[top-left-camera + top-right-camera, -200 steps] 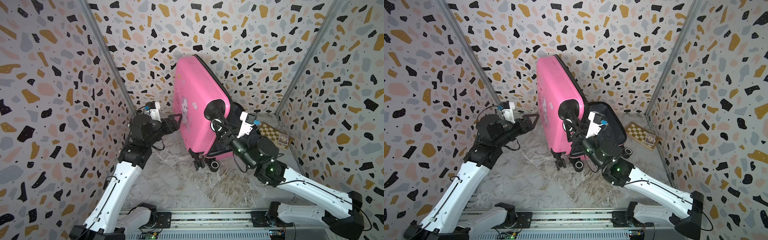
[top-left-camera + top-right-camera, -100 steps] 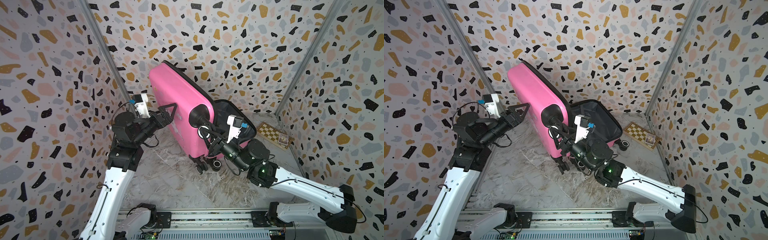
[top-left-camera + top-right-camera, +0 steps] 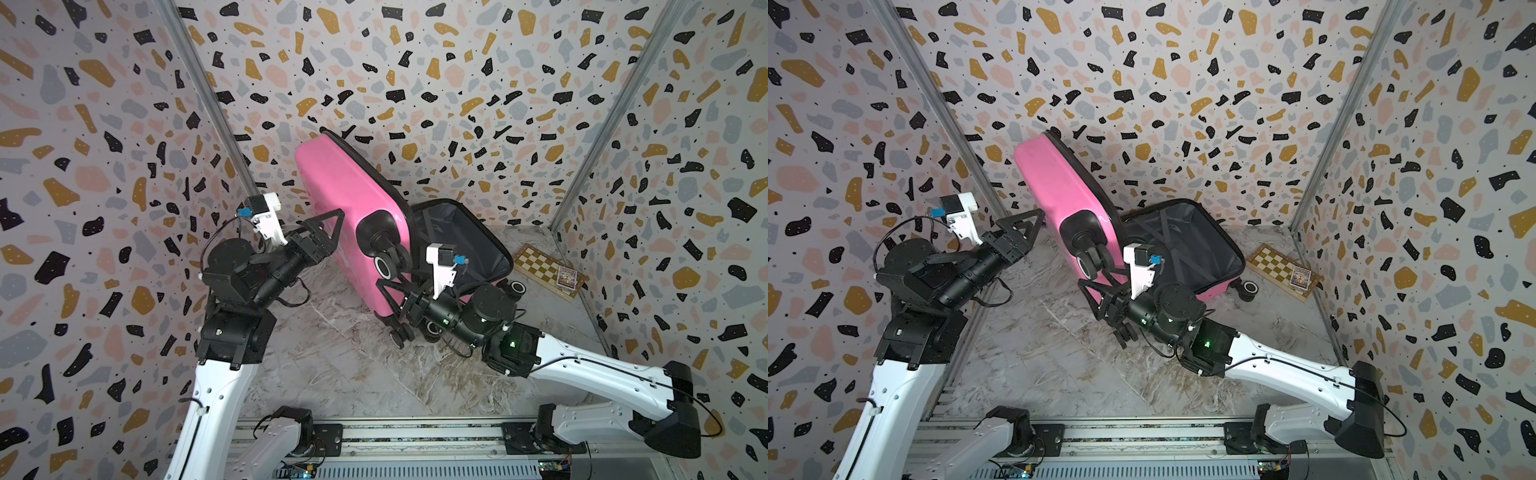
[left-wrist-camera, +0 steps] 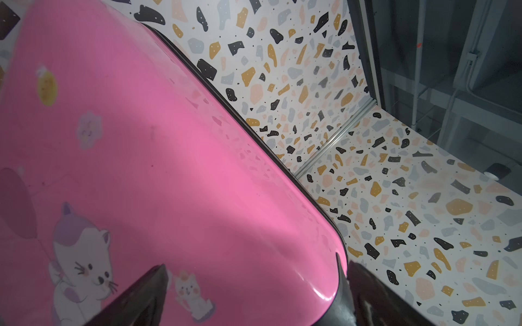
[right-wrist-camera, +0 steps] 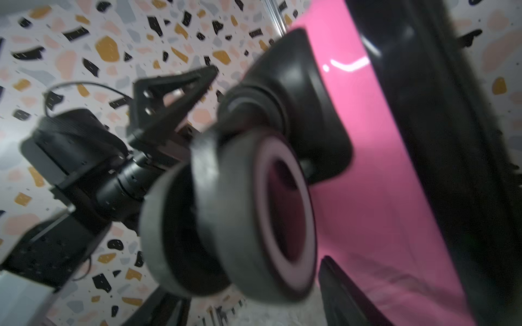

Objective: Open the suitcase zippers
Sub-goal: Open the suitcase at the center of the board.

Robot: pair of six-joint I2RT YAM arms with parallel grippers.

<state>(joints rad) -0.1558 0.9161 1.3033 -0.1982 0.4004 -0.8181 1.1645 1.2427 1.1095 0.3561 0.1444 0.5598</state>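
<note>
Suitcase (image 3: 332,199) agape near back wall (image 3: 415,83); left tool (image 3: 336,230), right tool (image 3: 384,299) both released beside pink shell.

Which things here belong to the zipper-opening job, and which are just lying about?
Job: suitcase, already lying open; zippers; left pincer; right pincer.
Lying about: chessboard; small printed box on it.
</note>
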